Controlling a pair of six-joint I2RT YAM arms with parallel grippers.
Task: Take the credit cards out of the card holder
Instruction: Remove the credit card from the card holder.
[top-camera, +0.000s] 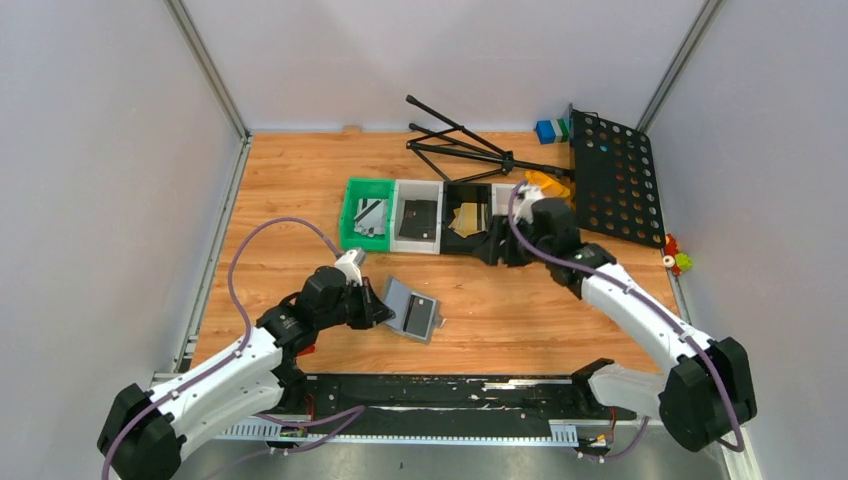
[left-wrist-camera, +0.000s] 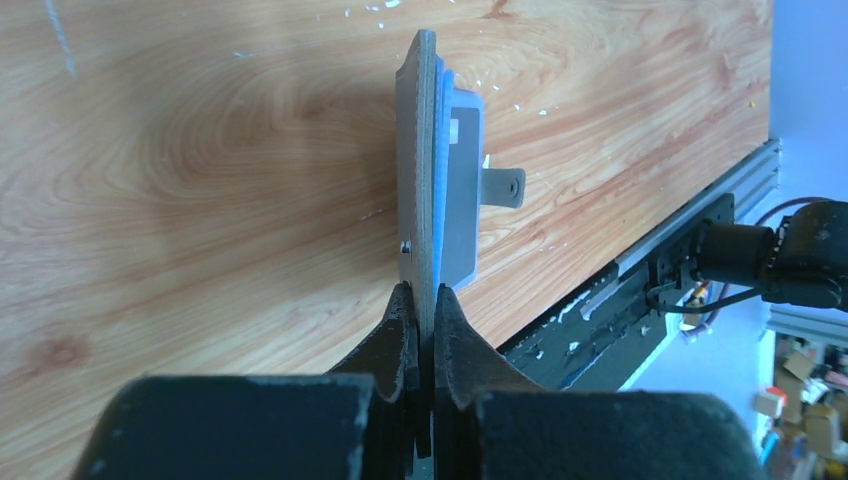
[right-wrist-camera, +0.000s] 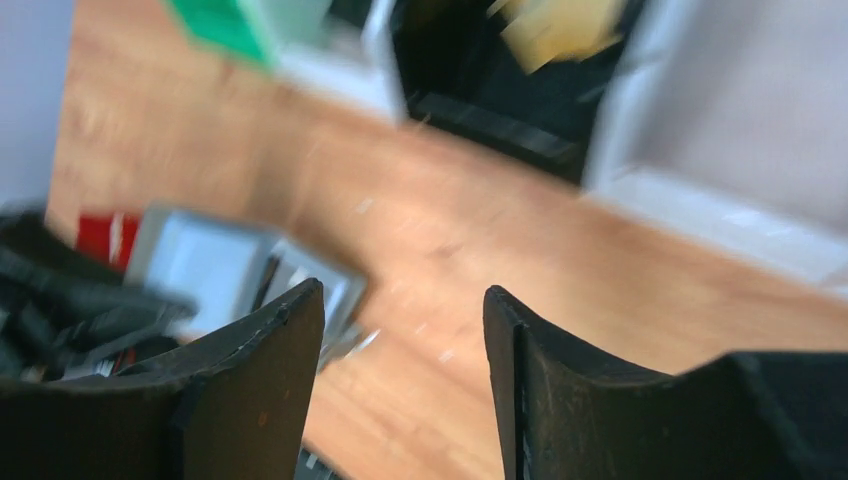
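Wood-grain bench, holder braced for the pull.
My left end effector pinches a flap of the flat grey folding card holder, steadying it left of centre; my right end effector gapes empty, free to draw cards.

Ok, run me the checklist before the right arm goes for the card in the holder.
1. Left gripper clamped on the card holder flap: ok.
2. Right gripper open and empty: ok.
3. Dark card exposed in the open holder: ok.
4. Right gripper at the holder: not ok, it is by the black tray.
5. Right wrist view sharp: not ok, blurred.
6. More cards beneath the dark one: cannot tell.
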